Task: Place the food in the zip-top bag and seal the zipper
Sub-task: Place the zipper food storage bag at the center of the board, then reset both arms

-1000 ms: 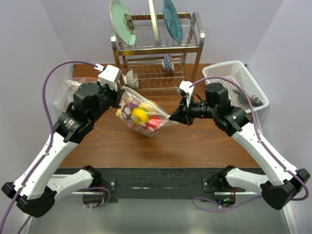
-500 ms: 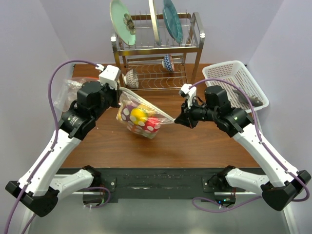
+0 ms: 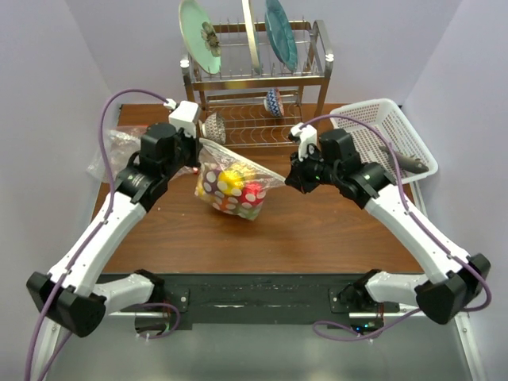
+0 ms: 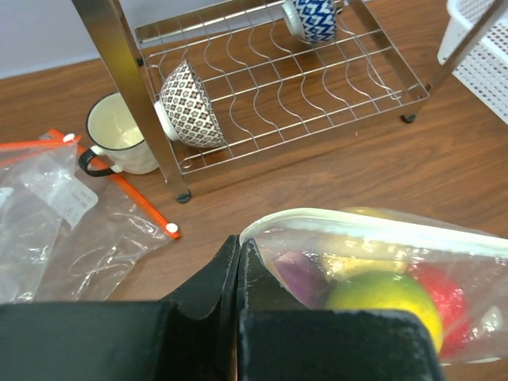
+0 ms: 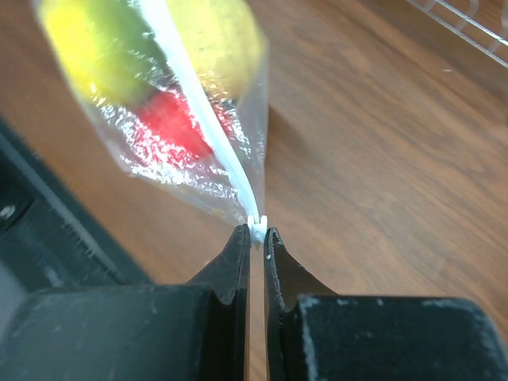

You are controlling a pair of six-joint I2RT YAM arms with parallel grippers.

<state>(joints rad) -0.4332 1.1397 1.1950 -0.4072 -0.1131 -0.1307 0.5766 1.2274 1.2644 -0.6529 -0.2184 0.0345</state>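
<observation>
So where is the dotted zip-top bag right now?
In the top view, the zip-top bag hangs at centre, just in front of the dish rack, stretched between the left jaws and the right jaws, each shut on one end of its zipper.

Robot lab: bolted arms [image 3: 119, 214], staged dish rack [image 3: 254, 87]

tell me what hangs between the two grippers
The zip-top bag of food, its zipper pinched by left gripper and right gripper; top view shows it.

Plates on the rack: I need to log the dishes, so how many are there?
3, all upright in the rack's top tier: a pale green plate at left, an edge-on plate in the middle, a teal plate at right. None seems hidden.
</observation>
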